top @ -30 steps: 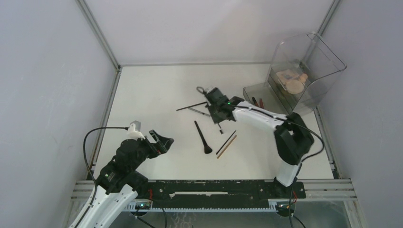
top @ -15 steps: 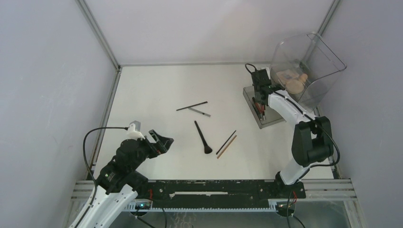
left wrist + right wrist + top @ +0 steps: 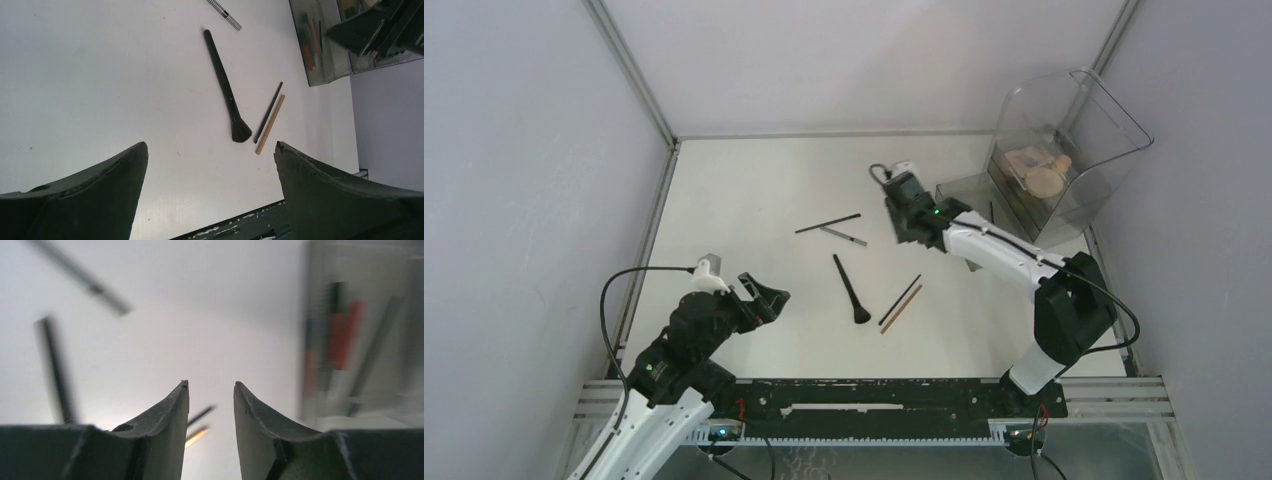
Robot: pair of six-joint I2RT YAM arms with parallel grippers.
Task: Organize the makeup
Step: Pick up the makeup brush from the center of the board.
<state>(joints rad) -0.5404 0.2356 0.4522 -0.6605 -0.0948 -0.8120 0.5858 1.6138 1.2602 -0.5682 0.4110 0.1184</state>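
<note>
Makeup lies on the white table: a black brush (image 3: 851, 288), a thin black pencil (image 3: 828, 223), a grey patterned pencil (image 3: 844, 236), and a dark pencil (image 3: 900, 299) beside a tan pencil (image 3: 903, 309). My right gripper (image 3: 906, 232) hangs above the table between the pencils and the organizer's open drawer (image 3: 969, 190). In its wrist view it (image 3: 210, 385) is open a little and empty. My left gripper (image 3: 769, 300) is wide open and empty at the near left. Its wrist view (image 3: 210, 150) shows the brush (image 3: 225, 90) and the tan pencil (image 3: 270, 124).
The smoky clear organizer box (image 3: 1064, 150) stands at the back right with beige compacts (image 3: 1039, 170) inside. Its drawer holds red and dark sticks (image 3: 345, 335), blurred in the right wrist view. Grey walls close in the left, back and right sides.
My right gripper went from the pencils to the drawer, then came back left over the table. The left arm and the loose items on the table have not moved.
</note>
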